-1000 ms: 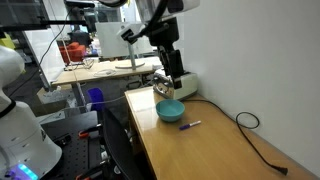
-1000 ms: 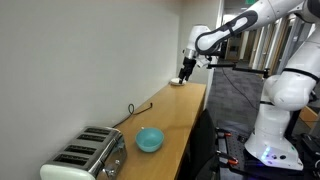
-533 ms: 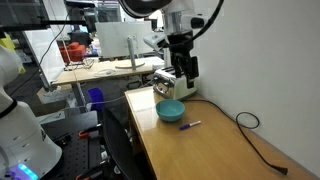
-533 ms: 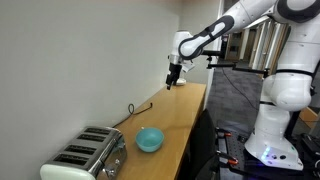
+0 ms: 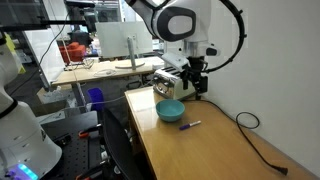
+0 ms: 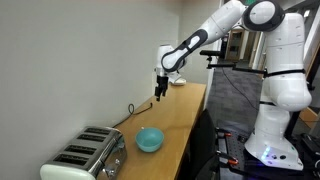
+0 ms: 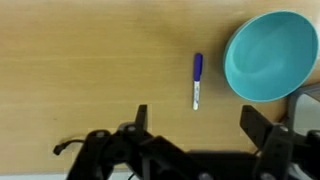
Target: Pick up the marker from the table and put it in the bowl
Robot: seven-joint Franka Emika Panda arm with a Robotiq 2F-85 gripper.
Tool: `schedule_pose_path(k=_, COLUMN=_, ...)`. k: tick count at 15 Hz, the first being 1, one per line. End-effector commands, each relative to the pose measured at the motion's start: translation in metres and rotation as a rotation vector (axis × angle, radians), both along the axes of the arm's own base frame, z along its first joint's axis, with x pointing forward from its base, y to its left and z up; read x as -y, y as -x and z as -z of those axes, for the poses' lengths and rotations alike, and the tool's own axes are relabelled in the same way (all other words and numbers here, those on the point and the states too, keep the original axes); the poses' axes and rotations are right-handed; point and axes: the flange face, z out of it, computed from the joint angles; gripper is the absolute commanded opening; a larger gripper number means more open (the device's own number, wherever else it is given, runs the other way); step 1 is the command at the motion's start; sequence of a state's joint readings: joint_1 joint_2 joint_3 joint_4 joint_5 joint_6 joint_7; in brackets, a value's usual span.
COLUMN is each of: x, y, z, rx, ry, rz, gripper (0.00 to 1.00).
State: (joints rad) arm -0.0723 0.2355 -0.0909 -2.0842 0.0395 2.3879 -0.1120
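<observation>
The marker [image 7: 197, 81], whitish with a blue-purple part, lies flat on the light tan table [image 7: 90, 60], just left of the teal-blue bowl [image 7: 271, 55] in the wrist view. In an exterior view the marker [image 5: 190, 125] lies right of the bowl [image 5: 170, 110]. The bowl [image 6: 150, 139] also shows in both exterior views and is empty. My gripper [image 7: 200, 130] hangs open and empty well above the table, with the marker between and ahead of its fingers. It also shows in both exterior views [image 5: 192, 85] [image 6: 161, 95].
A silver toaster [image 6: 85, 155] stands at the table's end beyond the bowl [image 5: 175, 80]. A long thin black cable [image 5: 255, 135] runs along the wall side of the table. A cluttered workbench [image 5: 100, 68] stands further back.
The arm has swung along the table toward the bowl and marker, from the far end to above the table's middle. The marker and the bowl have not moved.
</observation>
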Motion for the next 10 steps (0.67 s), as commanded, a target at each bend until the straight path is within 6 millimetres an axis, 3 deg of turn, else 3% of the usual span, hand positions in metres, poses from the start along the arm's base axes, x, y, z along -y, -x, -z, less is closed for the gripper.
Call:
schedule_pose_path(k=1, x=0.002, y=-0.032, z=0.019, rx=-0.013, ry=-0.010, rz=-0.033, gripper=1.00)
schedule_pose_path(k=4, x=-0.003, y=-0.055, z=0.044, rx=-0.002, ry=-0.029, rz=-0.057, gripper=1.00)
schedule_pose_path(k=10, x=-0.028, y=-0.083, z=0.093, rx=-0.029, ry=-0.062, rz=-0.101, gripper=1.00)
